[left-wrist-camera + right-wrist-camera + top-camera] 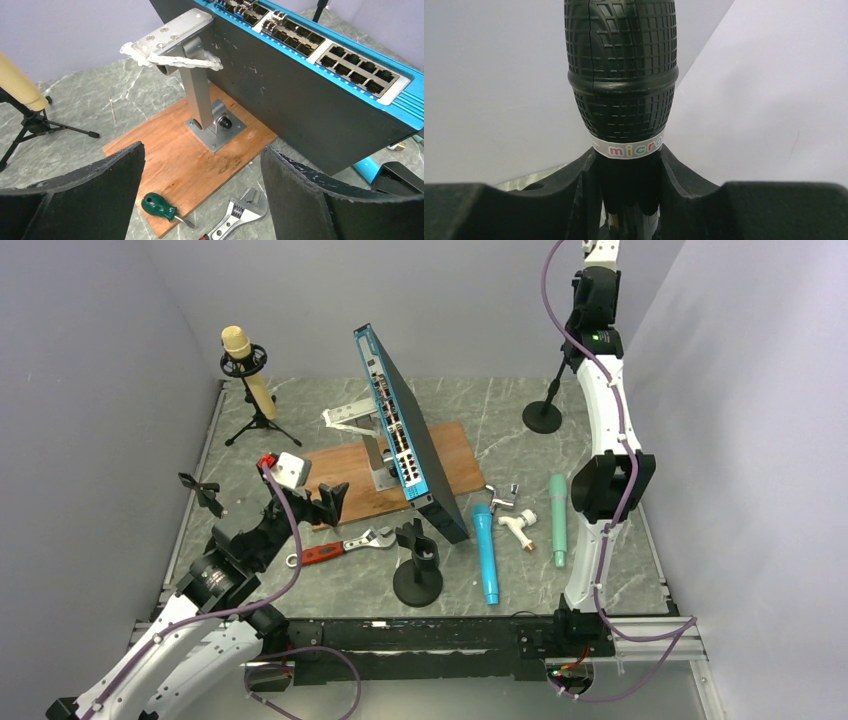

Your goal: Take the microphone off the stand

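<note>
Far left: a cream foam-headed microphone (237,343) on a black tripod (260,426). Next, we see the left gripper (202,152) spread wide, holding nothing, over a brown wooden board (165,145) that carries a blue-and-black network switch (300,100). Far right: the right gripper (627,160) clasps the black mesh-headed microphone (621,75) just beneath its white lettered band (634,148), raised at the back-right corner, above the black round-based stand (541,417).

Left arm (190,640), lower left: white shells, black joints showing. Right arm (607,430), right side: matching white and black, green light (597,338) glowing near top. Purple cables (545,280) trailing along both. Left fingers (100,195) wearing scuffed black pads.
</note>
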`<move>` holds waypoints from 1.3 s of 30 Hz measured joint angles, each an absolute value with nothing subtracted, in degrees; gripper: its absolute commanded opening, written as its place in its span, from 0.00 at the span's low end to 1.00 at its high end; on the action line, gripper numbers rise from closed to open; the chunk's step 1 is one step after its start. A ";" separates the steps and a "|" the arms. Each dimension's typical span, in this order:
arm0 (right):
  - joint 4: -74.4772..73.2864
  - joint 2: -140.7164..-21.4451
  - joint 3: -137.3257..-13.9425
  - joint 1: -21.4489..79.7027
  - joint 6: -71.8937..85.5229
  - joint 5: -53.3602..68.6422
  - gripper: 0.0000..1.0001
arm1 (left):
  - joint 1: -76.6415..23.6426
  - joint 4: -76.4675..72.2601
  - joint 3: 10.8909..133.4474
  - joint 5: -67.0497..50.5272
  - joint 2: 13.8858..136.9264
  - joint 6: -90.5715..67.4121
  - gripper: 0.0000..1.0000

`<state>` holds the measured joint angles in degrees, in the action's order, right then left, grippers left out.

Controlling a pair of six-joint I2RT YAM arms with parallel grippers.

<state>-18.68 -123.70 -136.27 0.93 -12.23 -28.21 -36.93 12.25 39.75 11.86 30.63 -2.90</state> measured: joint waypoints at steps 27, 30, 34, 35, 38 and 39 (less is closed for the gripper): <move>2.31 -84.88 -99.90 25.63 -23.59 -22.17 0.00 | -36.93 12.23 39.75 11.60 27.83 -4.19 0.88; 2.61 -80.71 -92.09 25.43 -19.20 -20.69 0.00 | -36.93 12.23 39.75 11.11 27.83 -4.36 0.88; 1.43 -79.05 -84.95 25.32 -15.00 -18.81 0.00 | -36.93 12.25 39.75 10.07 27.73 -4.89 0.88; 0.75 -79.05 -83.29 25.32 -14.31 -18.74 0.00 | -36.93 12.23 39.75 9.89 27.59 -5.15 0.88; -2.09 -79.42 -78.89 25.34 -13.08 -18.92 0.00 | -36.93 12.25 39.75 9.72 27.18 -5.30 0.88; -3.62 -79.99 -77.95 25.32 -12.86 -19.05 0.00 | -36.93 12.23 39.75 9.69 27.03 -5.37 0.88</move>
<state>-3.62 -79.99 -77.95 25.32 -12.86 -19.05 -36.93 12.23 39.75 9.69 27.03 -5.37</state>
